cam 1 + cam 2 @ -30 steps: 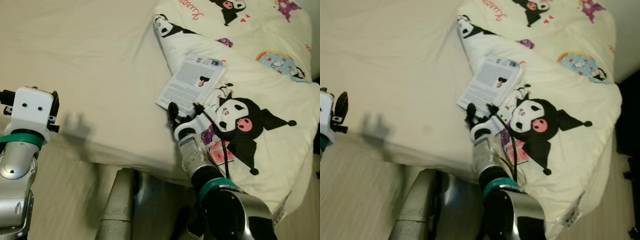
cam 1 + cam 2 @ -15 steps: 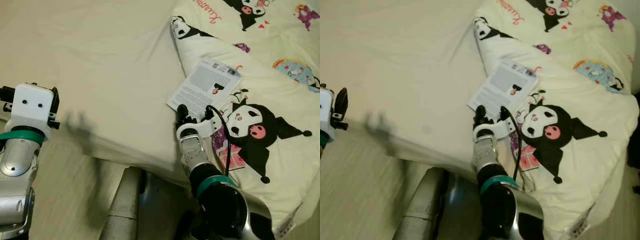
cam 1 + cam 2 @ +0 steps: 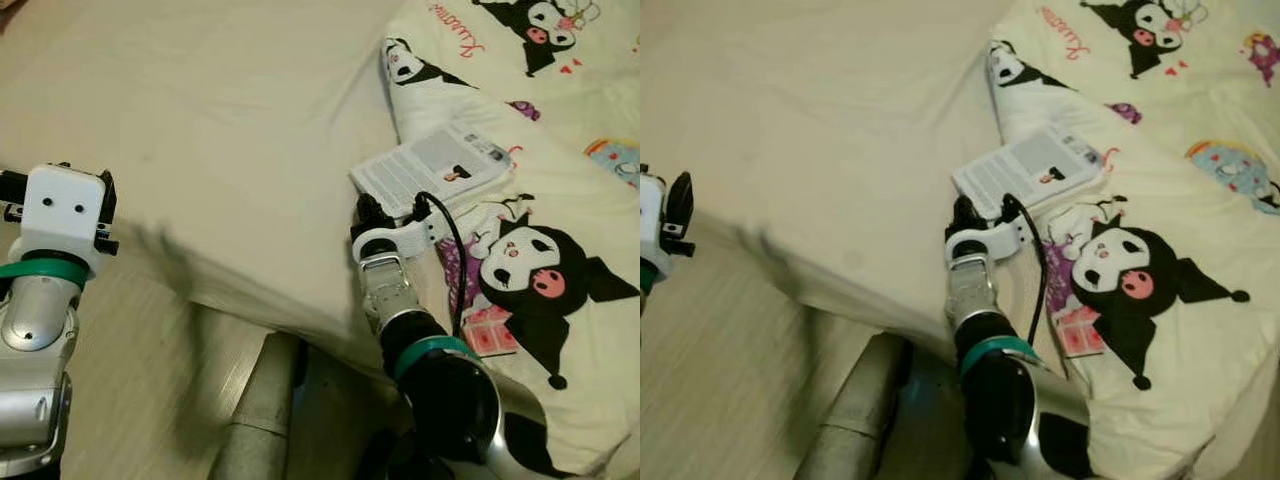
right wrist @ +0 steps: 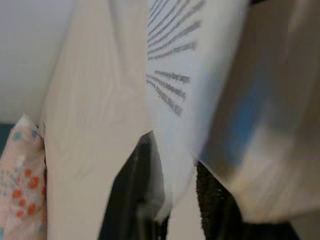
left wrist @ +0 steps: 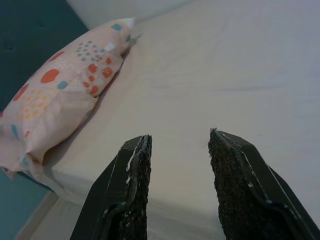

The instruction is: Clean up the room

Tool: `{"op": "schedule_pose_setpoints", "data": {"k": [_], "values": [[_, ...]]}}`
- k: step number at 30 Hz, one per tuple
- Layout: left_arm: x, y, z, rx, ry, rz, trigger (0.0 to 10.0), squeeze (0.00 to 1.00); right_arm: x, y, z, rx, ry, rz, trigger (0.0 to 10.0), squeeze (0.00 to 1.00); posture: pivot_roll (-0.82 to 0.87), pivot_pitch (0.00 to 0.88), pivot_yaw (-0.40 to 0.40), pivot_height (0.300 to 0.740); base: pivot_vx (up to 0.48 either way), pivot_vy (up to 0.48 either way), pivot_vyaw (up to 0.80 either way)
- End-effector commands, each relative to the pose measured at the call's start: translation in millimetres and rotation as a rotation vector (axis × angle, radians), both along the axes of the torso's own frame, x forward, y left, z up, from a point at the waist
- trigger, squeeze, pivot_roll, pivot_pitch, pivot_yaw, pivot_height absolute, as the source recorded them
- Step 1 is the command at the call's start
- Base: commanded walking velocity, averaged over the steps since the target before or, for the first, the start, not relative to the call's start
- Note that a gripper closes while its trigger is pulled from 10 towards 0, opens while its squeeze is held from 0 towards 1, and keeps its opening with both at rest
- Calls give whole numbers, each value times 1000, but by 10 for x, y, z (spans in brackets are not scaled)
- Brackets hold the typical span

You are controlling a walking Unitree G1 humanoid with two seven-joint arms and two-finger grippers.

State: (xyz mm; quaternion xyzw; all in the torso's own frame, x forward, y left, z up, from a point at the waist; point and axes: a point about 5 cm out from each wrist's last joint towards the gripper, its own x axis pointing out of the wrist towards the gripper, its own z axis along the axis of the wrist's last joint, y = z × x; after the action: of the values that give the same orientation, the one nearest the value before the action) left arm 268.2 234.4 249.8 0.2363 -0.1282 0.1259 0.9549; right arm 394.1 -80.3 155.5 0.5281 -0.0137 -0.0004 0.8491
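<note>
Booklet (image 3: pixel 432 169), thin, light and floppy-looking, lying on cartoon-print duvet (image 3: pixel 560 250) at its border with bare bed sheet (image 3: pixel 220 130), near corner pinched between right hand (image 3: pixel 372 212) fingers, probably best gripped deeper; left hand (image 5: pixel 177 165) agape, idle.

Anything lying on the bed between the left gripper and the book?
No. In the left eye view, just bare cream sheet runs from the left gripper at the bed's edge across to the book, where the right gripper grips its corner.
</note>
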Motion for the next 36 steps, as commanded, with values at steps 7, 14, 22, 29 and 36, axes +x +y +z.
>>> {"op": "schedule_pose_setpoints", "data": {"k": [7, 14, 22, 29, 36], "values": [[15, 16, -90, -10, 22, 10, 10000, 0, -43, 8, -100, -80, 14, 17, 0, 0, 468, 344, -40, 595, 0, 0, 0], [57, -13, -144, -12, 30, -7, 10000, 0, -114, -127, -235, -164, -53, 52, 0, 0, 404, 329, -51, 595, 0, 0, 0], [180, -59, -153, -11, 32, -52, 10000, 0, -197, -830, -58, -365, -229, -81, 10000, 1000, 345, 280, -12, 595, 0, 0, 0], [266, -91, -105, 10, 24, -87, 10000, 0, -283, -1317, -121, -412, -179, -212, 10000, 1000, 341, 269, 18, 595, 0, 0, 0], [282, -97, -97, 17, 23, -96, 10000, 0, -305, -1275, -386, -364, -43, -207, 10000, 1000, 348, 271, 26, 595, 0, 0, 0]]}}
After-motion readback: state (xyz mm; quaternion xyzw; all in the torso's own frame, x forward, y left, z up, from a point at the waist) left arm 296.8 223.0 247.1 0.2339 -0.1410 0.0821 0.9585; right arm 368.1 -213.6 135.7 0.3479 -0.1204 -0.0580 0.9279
